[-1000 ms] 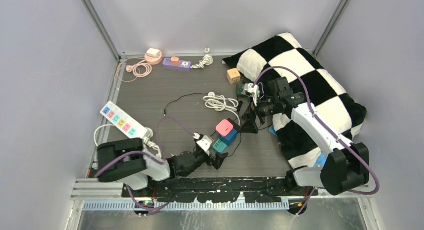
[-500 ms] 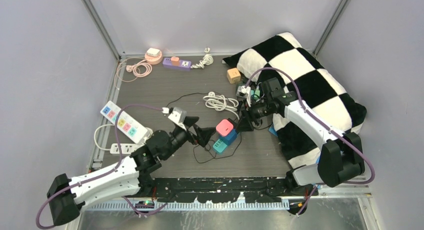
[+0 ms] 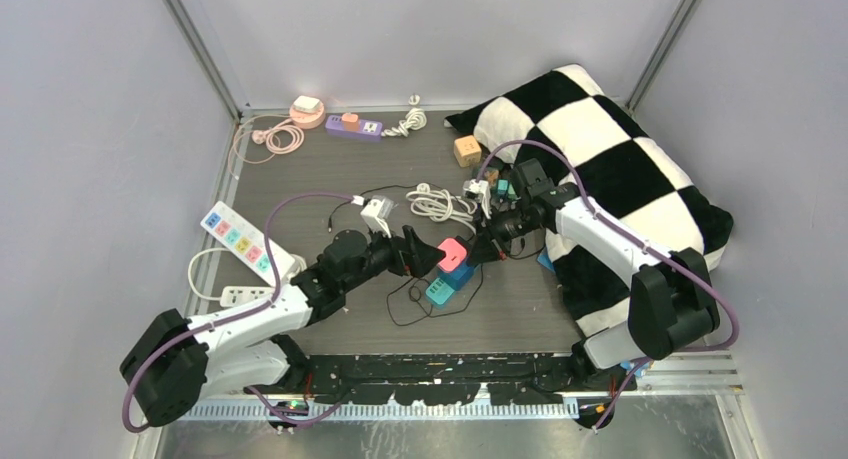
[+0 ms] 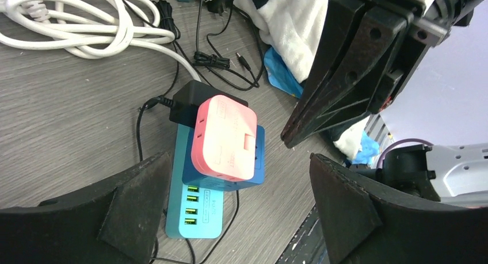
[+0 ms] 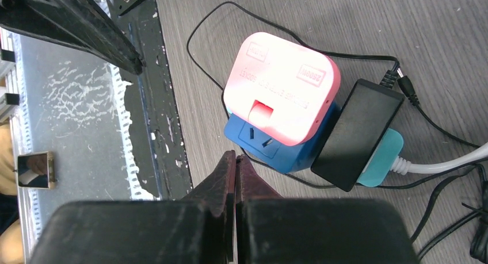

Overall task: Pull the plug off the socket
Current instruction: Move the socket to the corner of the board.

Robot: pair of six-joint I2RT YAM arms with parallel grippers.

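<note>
Since a second ago, the left arm has risen and shifted a little over the middle of the table. The right arm has drawn in from the cushion side and its jaws have shut.

Location: the pink adapter (image 4: 225, 138) sits stacked on a blue adapter (image 5: 288, 155), which is plugged into a teal power strip (image 4: 190, 218) lying flat on the table (image 3: 300, 179). A black power brick (image 5: 357, 134) occupies the neighbouring outlet, at 11 o'clock of the pink block in the left wrist view.

Left gripper (image 4: 241, 157): jaws spread wide and holding nothing. It lines up on the stack from 9 o'clock in the overhead view, with one finger either side and clear of it.

Right gripper (image 5: 236, 160): fingers pressed together with nothing between them. The tips are at about 3 o'clock of the stack overhead, just beside the blue adapter. Contact cannot be confirmed from these views.

Handling assessment: the pink block is judged to be light, rigid moulded plastic, with smooth sides and rounded corners, so it is likely slippery. It should be gripped across two opposite flat sides, low enough to avoid the rounded top edge. Pin friction will probably lift the blue adapter and the light strip along with it, so the base needs to be held down. It is most likely the plug in question, though the black brick remains a candidate.
</note>
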